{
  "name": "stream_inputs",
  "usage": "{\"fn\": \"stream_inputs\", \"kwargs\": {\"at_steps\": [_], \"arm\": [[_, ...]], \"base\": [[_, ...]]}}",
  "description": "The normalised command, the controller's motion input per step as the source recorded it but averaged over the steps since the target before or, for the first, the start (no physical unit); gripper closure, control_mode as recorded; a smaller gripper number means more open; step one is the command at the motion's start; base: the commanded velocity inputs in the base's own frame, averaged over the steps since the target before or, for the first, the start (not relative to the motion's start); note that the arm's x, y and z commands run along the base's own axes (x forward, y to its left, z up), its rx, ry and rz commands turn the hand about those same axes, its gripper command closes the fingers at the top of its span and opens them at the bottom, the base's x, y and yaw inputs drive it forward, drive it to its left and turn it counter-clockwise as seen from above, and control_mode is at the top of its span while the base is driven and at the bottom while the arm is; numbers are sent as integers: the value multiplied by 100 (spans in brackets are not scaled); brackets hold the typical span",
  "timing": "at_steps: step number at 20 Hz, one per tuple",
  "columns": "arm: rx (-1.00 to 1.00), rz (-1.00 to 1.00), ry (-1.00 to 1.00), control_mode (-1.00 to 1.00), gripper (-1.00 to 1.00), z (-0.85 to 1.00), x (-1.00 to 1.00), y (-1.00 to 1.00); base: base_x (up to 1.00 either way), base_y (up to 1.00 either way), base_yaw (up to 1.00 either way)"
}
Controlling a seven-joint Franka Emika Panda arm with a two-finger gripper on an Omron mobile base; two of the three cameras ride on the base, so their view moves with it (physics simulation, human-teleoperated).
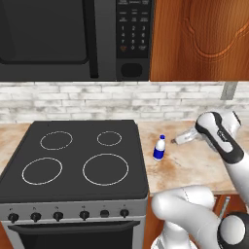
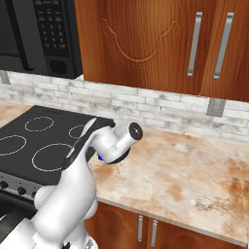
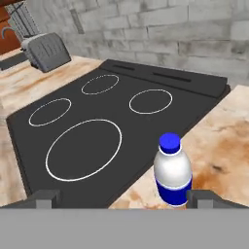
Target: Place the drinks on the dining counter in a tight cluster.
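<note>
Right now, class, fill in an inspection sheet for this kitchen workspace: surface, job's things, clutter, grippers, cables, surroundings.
Surface: beige-and-rust marbled stone worktop, beside the black four-ring stove.
Job's things: small white plastic bottle with blue label, upright on the worktop near the stove's edge.
Clutter: grey metal toaster on the stove's far side.
Grippers: two-finger gripper open, holding nothing, pointed towards the bottle.
Cables: nothing seen.
Surroundings: black microwave, brown wooden cabinets, pale brick backsplash.
</note>
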Motion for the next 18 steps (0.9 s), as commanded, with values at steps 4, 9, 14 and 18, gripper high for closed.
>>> {"fn": "stream_inputs", "kwargs": {"at_steps": [4, 9, 14, 18], "arm": [[13, 45, -7, -100, -100, -22, 65, -25], [0, 15, -4, -100, -100, -5, 26, -17], [8, 10, -2, -100, -100, -31, 15, 0], [6, 11, -7, -100, -100, -52, 17, 0]], "base": [[0, 0, 0], [0, 0, 0], [0, 0, 0], [0, 0, 0]]}}
